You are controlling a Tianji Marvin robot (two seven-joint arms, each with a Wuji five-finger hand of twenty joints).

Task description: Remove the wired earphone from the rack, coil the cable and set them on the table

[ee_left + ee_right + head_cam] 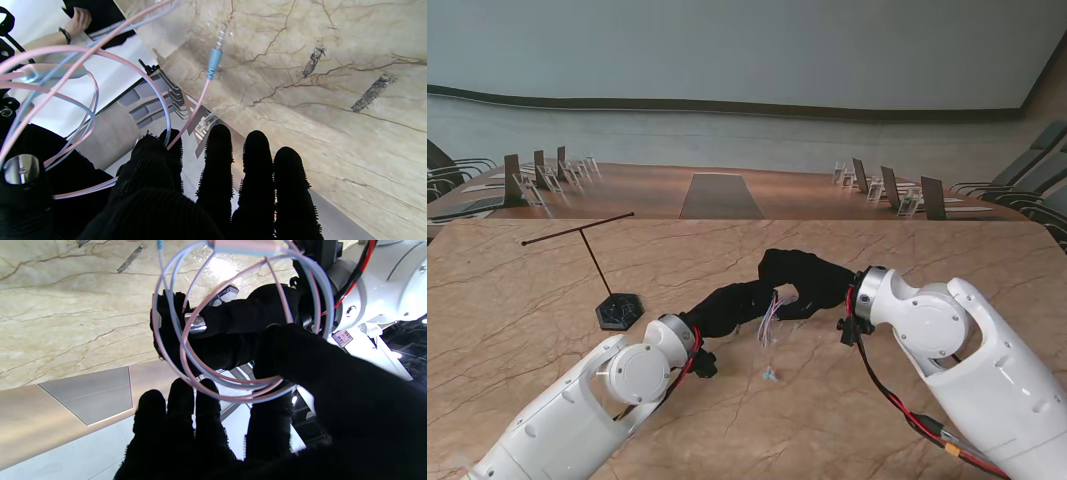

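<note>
Meeting above the table centre, our left hand and right hand both grip the earphone cable, wound in pink-and-blue loops between them. The plug hangs free just over the marble. The bare rack stands well apart on the left. The earbuds appear hidden behind our dark gloves; a small bluish item nearer to us is too small to identify.

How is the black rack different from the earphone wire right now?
The rack is black, thin and straight, standing on the table; the earphone cable is pink and blue, looped in rings. The rack stands bare to the left of both hands; the cable is held between the left hand and right hand.
</note>
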